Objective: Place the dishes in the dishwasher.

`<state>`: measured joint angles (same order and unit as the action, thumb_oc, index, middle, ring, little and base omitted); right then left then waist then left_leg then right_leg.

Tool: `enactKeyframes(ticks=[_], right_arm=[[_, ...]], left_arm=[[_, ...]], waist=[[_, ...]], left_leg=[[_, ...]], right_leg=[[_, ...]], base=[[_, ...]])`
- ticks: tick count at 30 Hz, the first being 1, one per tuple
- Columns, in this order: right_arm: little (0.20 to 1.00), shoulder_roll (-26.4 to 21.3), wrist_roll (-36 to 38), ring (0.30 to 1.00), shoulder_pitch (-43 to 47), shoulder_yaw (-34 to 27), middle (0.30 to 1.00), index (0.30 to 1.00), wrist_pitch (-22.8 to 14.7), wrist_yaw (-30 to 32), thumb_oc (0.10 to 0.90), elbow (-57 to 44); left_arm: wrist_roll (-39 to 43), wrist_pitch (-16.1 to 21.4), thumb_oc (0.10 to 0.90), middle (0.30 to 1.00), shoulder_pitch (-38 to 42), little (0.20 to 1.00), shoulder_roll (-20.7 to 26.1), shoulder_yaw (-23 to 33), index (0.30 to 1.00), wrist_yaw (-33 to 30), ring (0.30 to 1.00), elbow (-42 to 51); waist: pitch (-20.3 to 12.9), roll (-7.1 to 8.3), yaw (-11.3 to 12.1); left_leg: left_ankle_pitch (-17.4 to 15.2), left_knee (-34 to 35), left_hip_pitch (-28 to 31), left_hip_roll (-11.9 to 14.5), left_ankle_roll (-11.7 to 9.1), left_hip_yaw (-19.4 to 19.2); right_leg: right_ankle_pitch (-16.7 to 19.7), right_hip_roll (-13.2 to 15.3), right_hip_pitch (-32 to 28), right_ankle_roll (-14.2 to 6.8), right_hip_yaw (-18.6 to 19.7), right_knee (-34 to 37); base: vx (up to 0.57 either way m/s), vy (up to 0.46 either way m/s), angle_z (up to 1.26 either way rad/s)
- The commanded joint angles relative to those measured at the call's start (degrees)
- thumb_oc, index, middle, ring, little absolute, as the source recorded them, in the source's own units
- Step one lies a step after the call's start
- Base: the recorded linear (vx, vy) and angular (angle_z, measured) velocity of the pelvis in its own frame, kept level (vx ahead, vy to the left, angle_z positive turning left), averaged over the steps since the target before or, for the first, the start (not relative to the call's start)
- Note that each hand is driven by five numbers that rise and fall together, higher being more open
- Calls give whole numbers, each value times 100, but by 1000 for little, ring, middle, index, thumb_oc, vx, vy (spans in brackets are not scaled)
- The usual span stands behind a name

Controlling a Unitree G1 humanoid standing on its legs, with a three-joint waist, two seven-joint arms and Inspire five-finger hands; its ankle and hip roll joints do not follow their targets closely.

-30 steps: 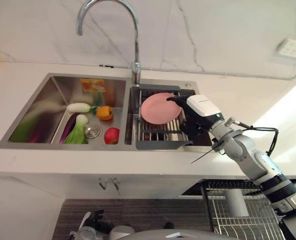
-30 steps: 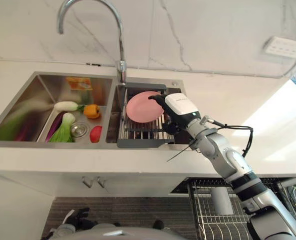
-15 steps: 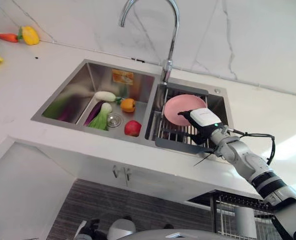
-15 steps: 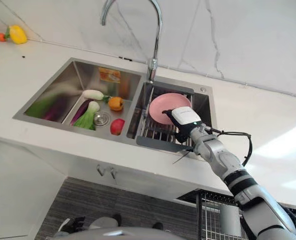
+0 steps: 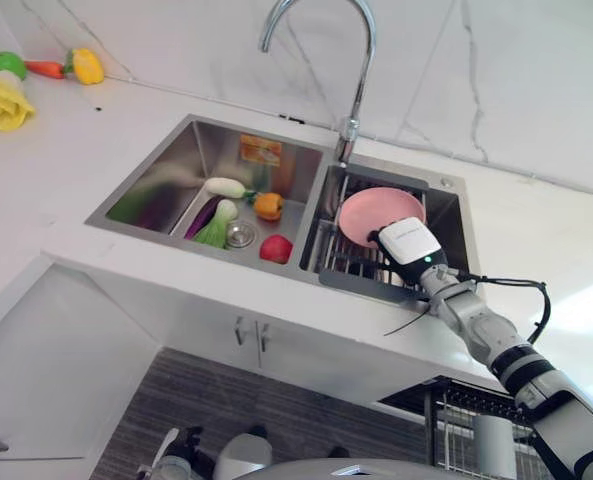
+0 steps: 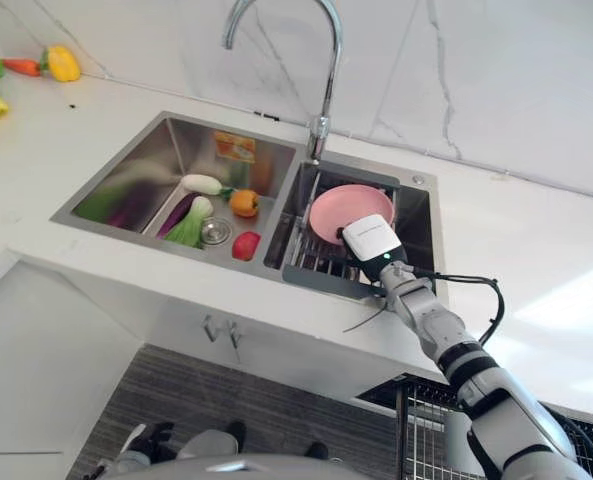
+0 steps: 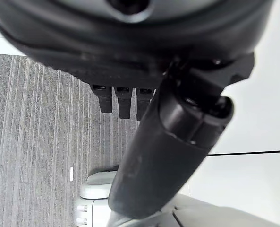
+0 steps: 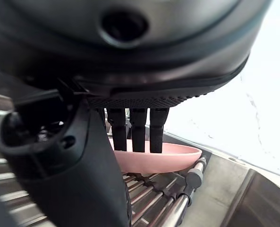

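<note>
- In the sink's right basin you have the pink plate [image 5: 378, 213] lying on the wire rack [image 5: 348, 262]; your right hand [image 5: 408, 243] is at its near rim.
- Its fingers [image 8: 138, 130] reach almost level onto the plate's rim, thumb apart; nothing is gripped.
- In the left basin lie toy vegetables [image 5: 238, 212].
- Your left hand [image 7: 168, 132] hangs over the grey floor [image 7: 31, 123], fingers relaxed, empty.

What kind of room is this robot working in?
Most likely a kitchen: a steel double sink set in a white counter under a tall curved tap, vegetables in one basin, and a pink plate on a drying rack.
</note>
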<state>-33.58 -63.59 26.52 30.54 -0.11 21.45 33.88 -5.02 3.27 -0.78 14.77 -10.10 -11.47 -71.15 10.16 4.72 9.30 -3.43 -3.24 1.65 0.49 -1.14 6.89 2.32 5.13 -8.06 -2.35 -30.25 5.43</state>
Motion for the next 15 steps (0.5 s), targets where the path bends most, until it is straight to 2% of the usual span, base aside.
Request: enactKeyframes(ticks=[1,5,9,11,12,15], right_arm=[[300,-162,-212,300,725,96,300,300,537,556,400,93],[300,-218,-109,300,752,-21,300,300,585,711,400,96],[300,-475,159,300,661,-555,300,300,623,1069,400,-576],[300,-488,159,300,638,-576,300,300,621,1056,400,-607],[300,-586,276,300,509,-872,300,300,559,1163,400,-1081],[300,-669,374,300,412,-1152,300,300,487,1252,400,-1564]], left_arm=[[-45,136,800,900,249,900,-197,-317,900,-164,900,-327],[-46,138,800,900,239,900,-209,-333,900,-182,900,-331],[-117,128,800,900,220,900,-186,-315,900,-202,900,-312],[-120,127,800,900,223,900,-185,-320,900,-202,900,-312],[-174,128,800,900,223,900,-179,-300,900,-213,900,-305],[-232,125,800,900,229,900,-160,-255,900,-220,900,-290]], waist=[[-362,-143,157],[-377,-159,151],[-400,-185,80],[-399,-185,86],[-410,-197,45],[-423,-199,1]], left_leg=[[453,302,-195,195,-490,71],[458,312,-187,198,-494,63],[455,324,-154,189,-484,39],[456,325,-153,189,-484,39],[446,335,-123,191,-477,4],[432,356,-88,202,-466,-36]], right_leg=[[-743,346,-263,-450,-73,-713],[-735,346,-277,-452,-67,-688],[-729,346,-296,-449,-29,-658],[-729,346,-297,-449,-30,-657],[-724,357,-305,-450,-6,-643],[-717,357,-306,-456,41,-629]], base=[[1,-3,6],[0,0,0],[0,0,0],[0,0,0],[0,0,0],[1,3,-1]])
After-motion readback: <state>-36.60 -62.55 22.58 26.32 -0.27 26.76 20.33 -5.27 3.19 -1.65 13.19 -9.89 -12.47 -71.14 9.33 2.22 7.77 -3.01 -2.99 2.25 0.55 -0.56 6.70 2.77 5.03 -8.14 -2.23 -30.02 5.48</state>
